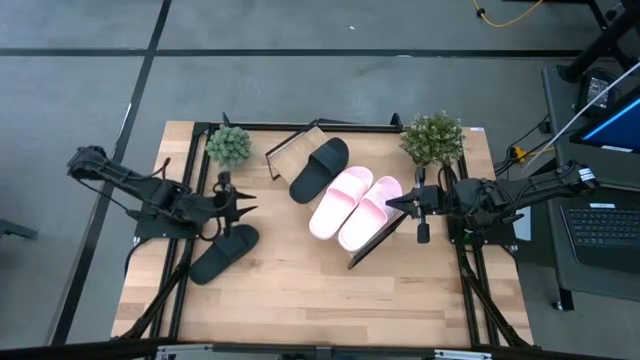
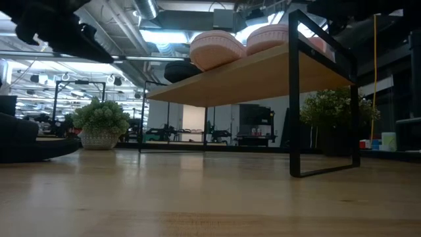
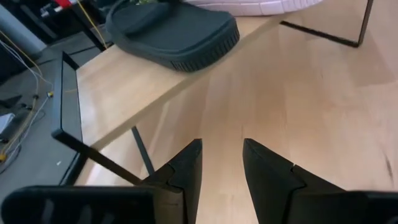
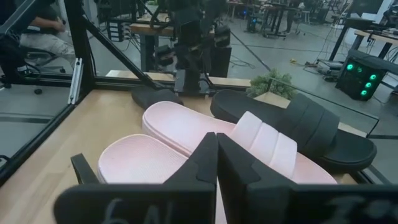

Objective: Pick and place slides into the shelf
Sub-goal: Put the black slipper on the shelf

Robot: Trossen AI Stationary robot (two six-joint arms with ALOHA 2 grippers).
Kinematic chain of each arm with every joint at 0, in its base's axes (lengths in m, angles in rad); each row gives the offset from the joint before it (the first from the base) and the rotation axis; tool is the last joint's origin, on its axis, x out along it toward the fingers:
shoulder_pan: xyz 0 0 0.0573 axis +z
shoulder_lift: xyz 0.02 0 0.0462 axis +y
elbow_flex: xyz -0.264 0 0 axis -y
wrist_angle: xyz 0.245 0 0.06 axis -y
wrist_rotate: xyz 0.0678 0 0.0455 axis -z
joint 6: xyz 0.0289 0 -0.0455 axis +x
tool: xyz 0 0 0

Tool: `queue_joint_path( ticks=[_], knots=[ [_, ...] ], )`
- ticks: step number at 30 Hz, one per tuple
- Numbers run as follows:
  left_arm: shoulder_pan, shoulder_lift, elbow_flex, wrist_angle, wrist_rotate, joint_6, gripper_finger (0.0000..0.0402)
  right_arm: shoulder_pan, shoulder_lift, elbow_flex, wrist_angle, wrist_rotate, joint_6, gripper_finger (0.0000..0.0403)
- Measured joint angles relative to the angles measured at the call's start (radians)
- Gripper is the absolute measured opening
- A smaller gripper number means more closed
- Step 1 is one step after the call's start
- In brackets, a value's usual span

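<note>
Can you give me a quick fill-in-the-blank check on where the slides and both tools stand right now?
1. The shelf carries ____ slides.
2. The slide still on the tabletop, not on the shelf, is coloured ____.
3. The right tool, over the pink pair, has its jaws ____.
4. The left tool, jaws apart, holds ____.

Missing words: three; black; shut; nothing
</note>
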Motion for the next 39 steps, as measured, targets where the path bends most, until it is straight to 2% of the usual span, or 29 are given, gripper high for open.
queue_joint_path(
  ticks=[6,10,15,20,26,33,39],
  knots=[
    [-0.039,-0.043,-0.052,0.003,-0.056,-0.081,0.0108,0.000,0.000,0.000,0.000,0.000,-0.037,0.0006],
    [-0.051,-0.043,-0.066,0.040,-0.105,-0.081,0.0108,-0.001,0.000,0.000,0.000,0.000,-0.051,0.0006],
    [-0.051,-0.043,-0.066,0.128,-0.109,-0.077,0.0108,-0.005,0.000,0.000,0.000,0.011,-0.049,0.0006],
    [-0.051,-0.032,-0.066,0.262,-0.089,0.023,0.0108,-0.022,0.000,0.000,0.000,0.012,-0.088,0.0006],
    [-0.051,-0.028,-0.066,0.287,-0.087,0.045,0.0108,-0.040,0.000,0.000,0.000,0.014,-0.126,0.0006],
    [-0.051,-0.028,-0.066,0.342,0.085,0.077,0.0108,-0.042,0.000,0.000,-0.003,0.010,-0.106,0.0006],
    [-0.051,-0.028,-0.066,0.352,0.090,0.080,0.0108,-0.042,0.000,0.000,-0.003,0.010,-0.126,0.0006]
  ],
)
